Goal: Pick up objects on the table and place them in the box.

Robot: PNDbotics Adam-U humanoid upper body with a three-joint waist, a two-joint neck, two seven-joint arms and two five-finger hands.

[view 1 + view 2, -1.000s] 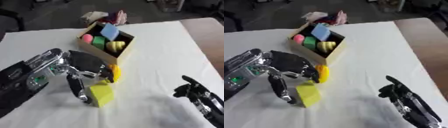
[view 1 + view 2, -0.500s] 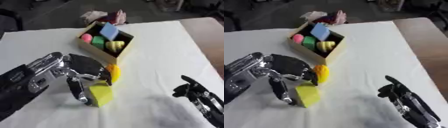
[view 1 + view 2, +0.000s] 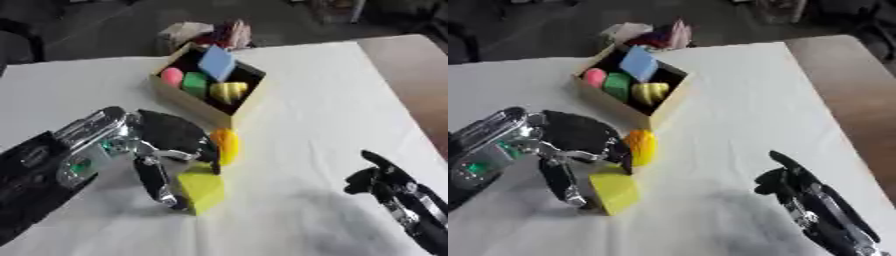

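Observation:
An open wooden box (image 3: 194,102) stands at the middle back of the white table, holding a pink ball (image 3: 171,76), a green block (image 3: 194,84), a yellow ridged piece (image 3: 227,92) and a blue tile (image 3: 216,63). A yellow block (image 3: 203,189) rests on the cloth in front of the box. My left hand (image 3: 166,137) is over it, one digit down its left side and curled fingers at its far top edge. A rounded orange-yellow piece (image 3: 226,145) lies beside those fingers. My right hand (image 3: 798,187) rests at the lower right, away from all objects.
A heap of pink, red and white things (image 3: 214,36) lies just behind the box at the table's far edge. A brown strip of bare tabletop borders the cloth's right edge. White cloth (image 3: 315,110) stretches between the box and my right hand.
My left hand and forearm have shifted slightly down over the yellow block. The block, the orange piece and my right hand stay where they were.

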